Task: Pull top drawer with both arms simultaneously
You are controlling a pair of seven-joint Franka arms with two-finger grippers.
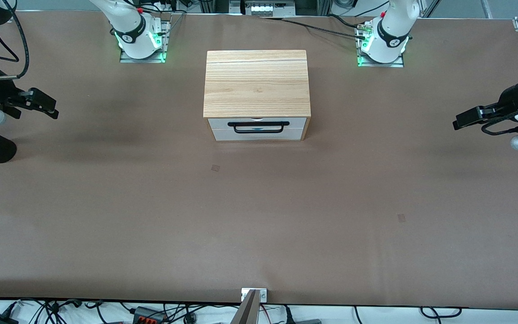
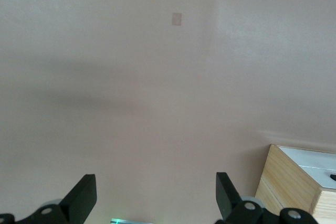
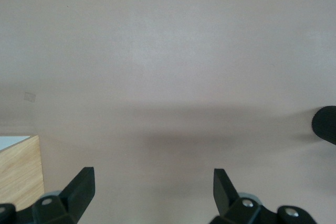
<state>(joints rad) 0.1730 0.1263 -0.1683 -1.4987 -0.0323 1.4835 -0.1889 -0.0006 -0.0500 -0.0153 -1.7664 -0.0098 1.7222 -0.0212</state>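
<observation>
**Table with drawer cabinet, both arms parked wide**

Table: flat matte brown covering, bare across the stretch nearest the camera.

Cabinet: boxy, pale grained wood top, standing midway between the two bases.

Top drawer: white front, long black bar handle, pushed in flush.

Left gripper: black, held pointing almost straight down over the table's edge at the left arm's end, jaws spread wide, nothing between them.

Right gripper: black, pointing straight down at the right arm's end, jaws likewise spread and unladen.
</observation>
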